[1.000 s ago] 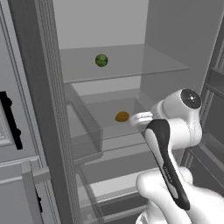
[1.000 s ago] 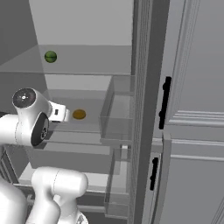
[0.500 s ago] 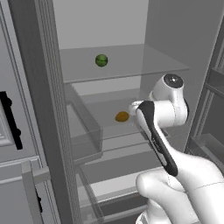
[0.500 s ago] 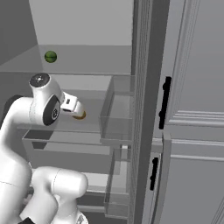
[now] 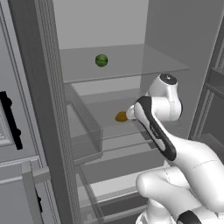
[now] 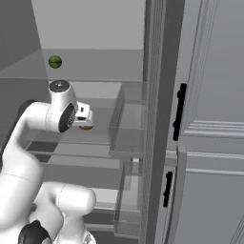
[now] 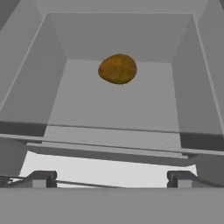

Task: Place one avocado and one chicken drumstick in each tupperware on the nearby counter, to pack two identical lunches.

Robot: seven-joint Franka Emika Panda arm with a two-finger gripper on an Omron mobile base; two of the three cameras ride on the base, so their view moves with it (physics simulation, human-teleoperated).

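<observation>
Tool (image 7: 111, 177) wide open, empty, aimed into fridge drawer (image 7: 52, 109). Avocado (image 7: 117, 68) lay near drawer's back wall, apart from tool. Best approach: clear front lip, descend centred, straddle narrow axis, close gently.

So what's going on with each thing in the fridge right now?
avocado: lying in the clear drawer, not held.
gripper: open, empty, pointing at the avocado.
clear drawer: open on top, holding just the avocado.
green ball: sitting on the glass shelf above.
</observation>
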